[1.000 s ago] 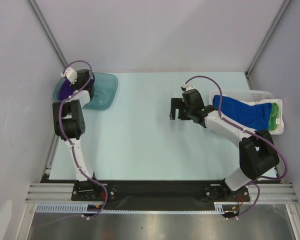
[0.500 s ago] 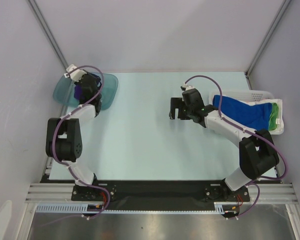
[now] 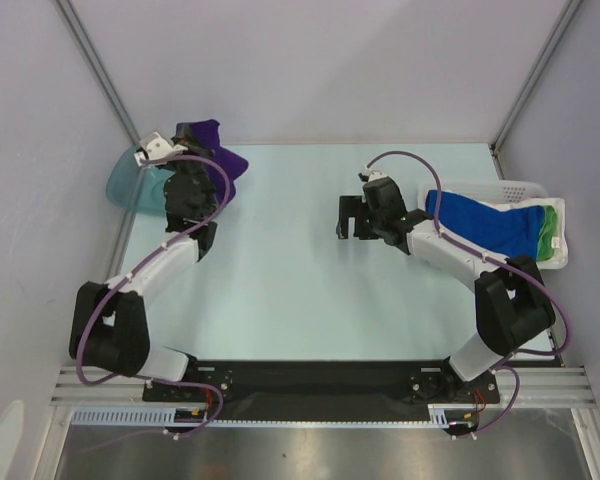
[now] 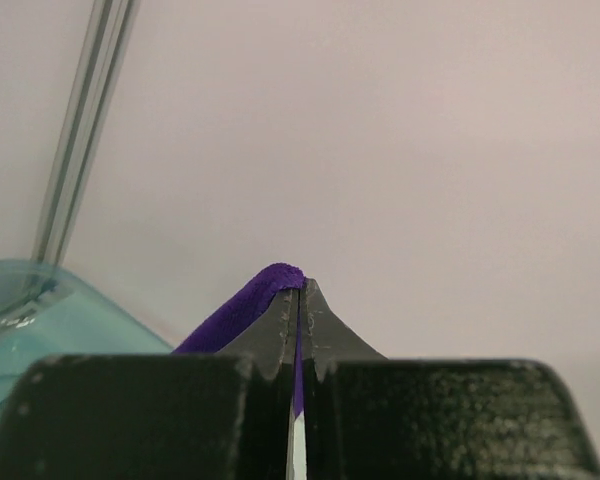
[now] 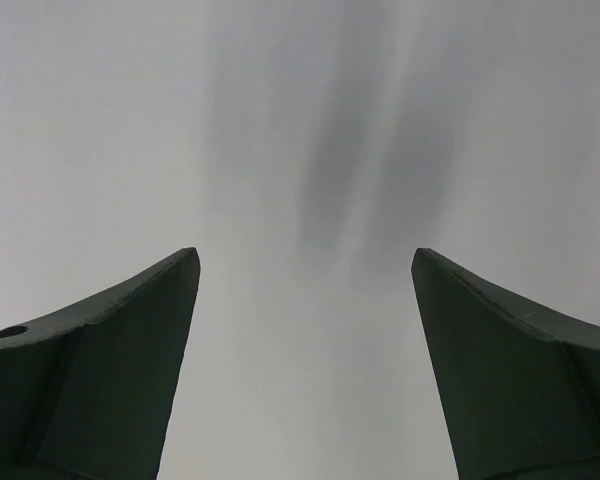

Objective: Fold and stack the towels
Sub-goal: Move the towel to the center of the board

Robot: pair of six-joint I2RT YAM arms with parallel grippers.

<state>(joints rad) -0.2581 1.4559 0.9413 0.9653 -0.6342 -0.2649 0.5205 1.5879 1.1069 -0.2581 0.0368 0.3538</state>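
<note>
Start with the table point(image 3: 280, 270): its pale surface carries a white basket point(image 3: 542, 189) at the right edge and a teal bin point(image 3: 123, 186) at the far left corner. Both stand where they stood one second ago.

Check the basket. The blue towel point(image 3: 480, 226) lies across it, and the green towel point(image 3: 552, 228) sits beneath it at the right end. Neither has shifted.

Check the purple towel point(image 3: 216, 148). One second ago it lay inside the teal bin under the left arm. It now hangs bunched in the air above the bin's right rim, at the far edge of the table.

Inspect the left pincer point(image 4: 300, 300). In the left wrist view its jaws are pressed together with a fold of the purple towel point(image 4: 242, 315) clamped between them, and the teal bin point(image 4: 40, 310) shows below to the left. The left elbow has swung down toward the near edge since the earlier frames.

Inspect the right pincer point(image 3: 350, 218). It hovers over the middle of the table, just left of the basket, almost unmoved. In the right wrist view its jaws point(image 5: 305, 255) stand wide apart and hold nothing.
</note>
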